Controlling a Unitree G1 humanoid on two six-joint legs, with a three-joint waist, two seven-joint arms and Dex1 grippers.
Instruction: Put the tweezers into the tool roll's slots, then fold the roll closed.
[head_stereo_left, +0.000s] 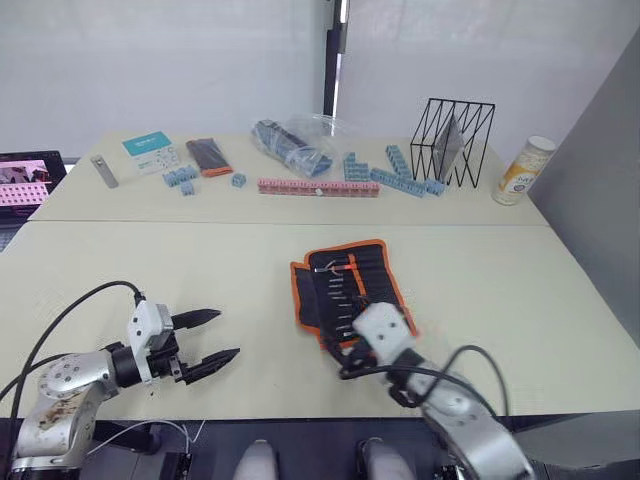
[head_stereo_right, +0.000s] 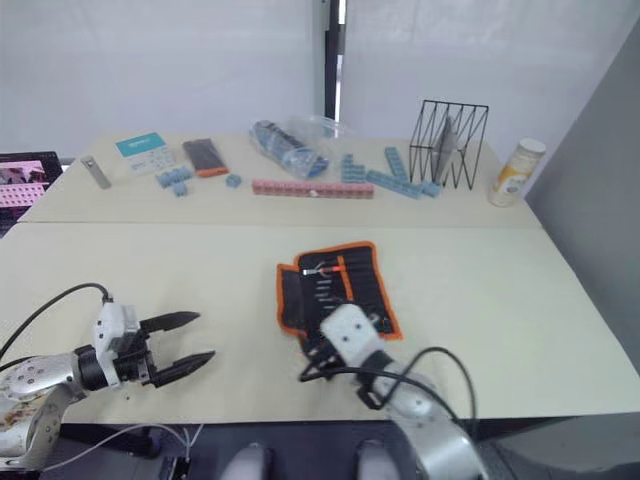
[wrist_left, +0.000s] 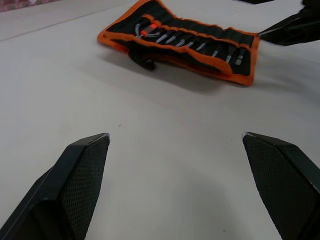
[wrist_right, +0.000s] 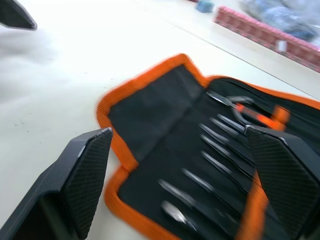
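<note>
The tool roll lies unrolled on the near table, a black rectangle with orange edging. Several slim tweezers sit side by side in its slots, one with an orange mark. The roll's left flap is bare. A black strap sticks out from the roll's left edge. My right gripper hovers at the roll's near edge, open, its fingers spread over the bare flap and the tweezers. My left gripper is open and holds nothing, low over bare table well to the left of the roll.
On the far table stand a black wire rack, a yellow-labelled bottle, a pink brick strip, blue bricks, a plastic bag, a small black-and-orange case and a grey bar. A screen sits far left.
</note>
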